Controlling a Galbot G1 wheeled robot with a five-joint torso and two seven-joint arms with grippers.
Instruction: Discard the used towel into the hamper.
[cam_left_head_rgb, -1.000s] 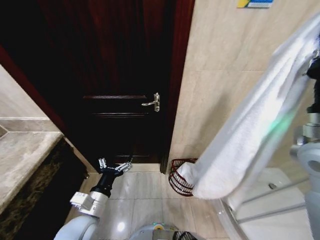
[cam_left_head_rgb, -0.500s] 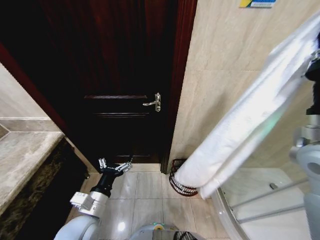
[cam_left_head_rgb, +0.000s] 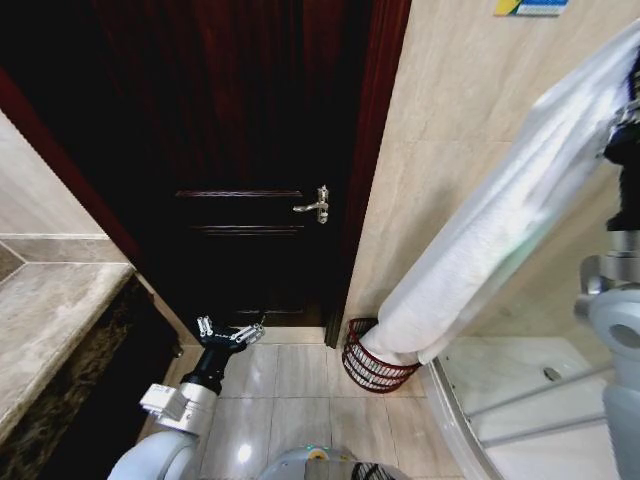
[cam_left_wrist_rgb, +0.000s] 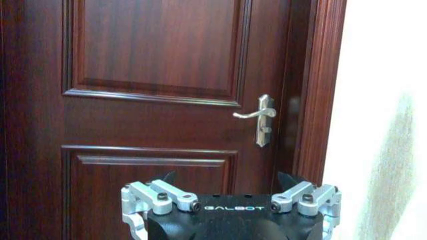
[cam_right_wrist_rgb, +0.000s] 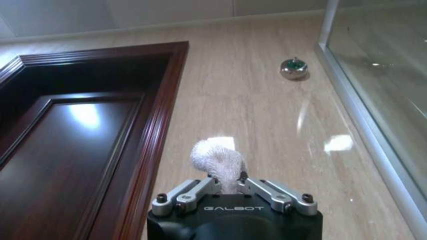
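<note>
Head view: long white terry towel (cam_left_head_rgb: 500, 215), pinched at its top in the right gripper (cam_right_wrist_rgb: 227, 189), has swung its tail over the reddish-brown wire hamper (cam_left_head_rgb: 372, 366); release looks close. Left gripper (cam_left_head_rgb: 230, 334) hangs spread, idle.

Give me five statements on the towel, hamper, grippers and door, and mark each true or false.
1. The right gripper holds the towel high, jaws shut on one end. True.
2. The towel's lower end hangs at the hamper, at its mouth. True.
3. The left gripper grips the door handle. False: it hangs low near the floor, jaws open and holding nothing, apart from the handle.
4. The hamper stands on the counter. False: it stands on the floor by the door frame, against the tiled wall.
5. The door is shut. True.
</note>
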